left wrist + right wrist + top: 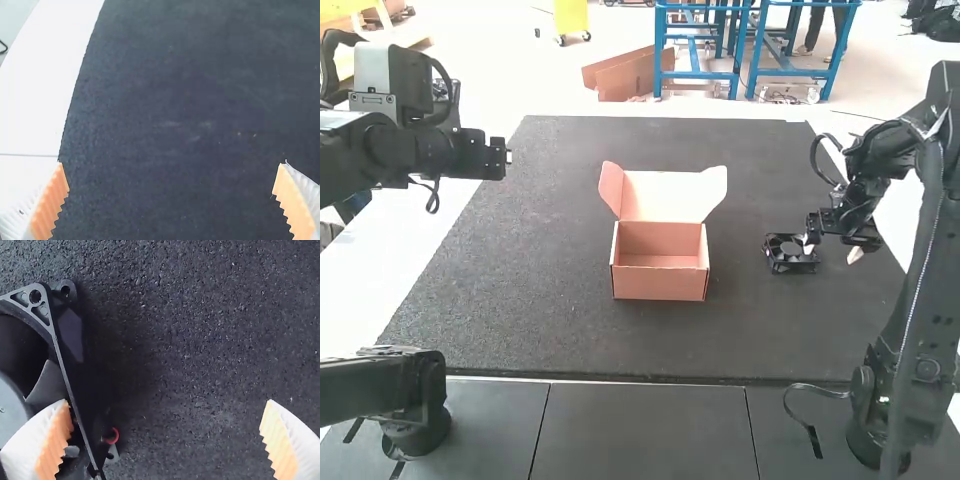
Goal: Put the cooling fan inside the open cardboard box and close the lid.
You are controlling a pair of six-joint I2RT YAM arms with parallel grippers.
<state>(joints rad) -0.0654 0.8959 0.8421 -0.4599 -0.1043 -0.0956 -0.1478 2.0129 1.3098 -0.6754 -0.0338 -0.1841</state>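
Cooling fan (790,253) is seen resting on the black mat (520,290), right of centre in the high view, well apart from the cardboard box (660,262) at frame centre. The box is open, its lid (665,192) stood up at the far edge with side tabs flared.

Right claw (165,410) is spread wide and set around one frame wall of the fan. One ribbed finger (45,440) is placed over the rotor side, the other is out over the mat. Nothing is pinched yet.

Risks, as judged:
- Only one thin wall would be gripped, off-centre, so the fan could be swung or dropped in the lift.
- The inner finger could be jammed on a blade when closed, and the frame skewed or pushed away.
- The box looks light and is unheld, so it could be shoved if a wall is clipped by the fan going in.
- Lid tabs could be caught outside the walls when folded.

Left claw (169,175) is spread too, held over the mat edge by the white bench (370,280) at upper left, well away. The box's right wall is what stands in the path.
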